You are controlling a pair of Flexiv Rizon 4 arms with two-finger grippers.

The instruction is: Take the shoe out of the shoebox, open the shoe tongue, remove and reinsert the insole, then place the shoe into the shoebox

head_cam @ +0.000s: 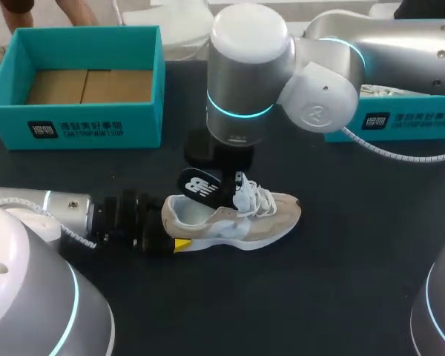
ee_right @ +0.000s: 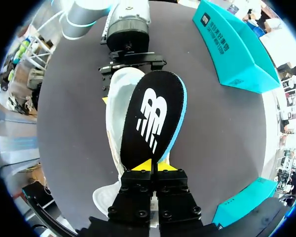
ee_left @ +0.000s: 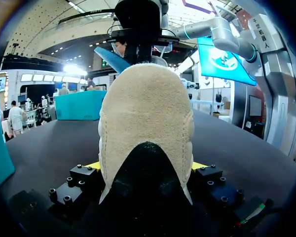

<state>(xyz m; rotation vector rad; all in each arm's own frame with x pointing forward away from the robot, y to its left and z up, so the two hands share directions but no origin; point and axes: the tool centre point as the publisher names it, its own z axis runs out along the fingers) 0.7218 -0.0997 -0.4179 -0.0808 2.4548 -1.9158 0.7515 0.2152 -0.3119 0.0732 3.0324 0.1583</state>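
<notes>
Two claws, one sneaker, one insole, one open shoebox, on a dark tabletop (head_cam: pixel 356 282).

1. Sneaker (head_cam: pixel 241 219): beige and white, white laces. It stands sole down near the middle of the tabletop. In the head view its long axis runs left to right, heel toward my left arm and toe toward the right. The left wrist view shows only the suede heel with its black patch; the rest is hidden behind it. In the right wrist view the toe end is largely covered by the claw body.

2. Insole (ee_right: pixel 155 118): black top face with a large white logo, blue edge and underside. Its logo end is raised above the sneaker's opening, and it lies roughly along the sneaker's length. I cannot tell whether its front end touches the sneaker or is inside it.

3. Left claw (ee_left: pixel 145 168): clenched on the sneaker's heel, one yellow tip on each side.

4. Right claw (ee_right: pixel 153 167): clamped on the middle part of the insole, with the yellow tips pressed together on it. In the head view it is mostly hidden under its own wrist.

5. Shoebox (head_cam: pixel 81 122): teal, open, brown cardboard inside. It sits at the far left, well apart from the sneaker. Its front wall carries a black-and-white label and a line of characters.

6. Second teal box piece (head_cam: pixel 404 122): far right, with similar print, partly cut off by my right arm.
</notes>
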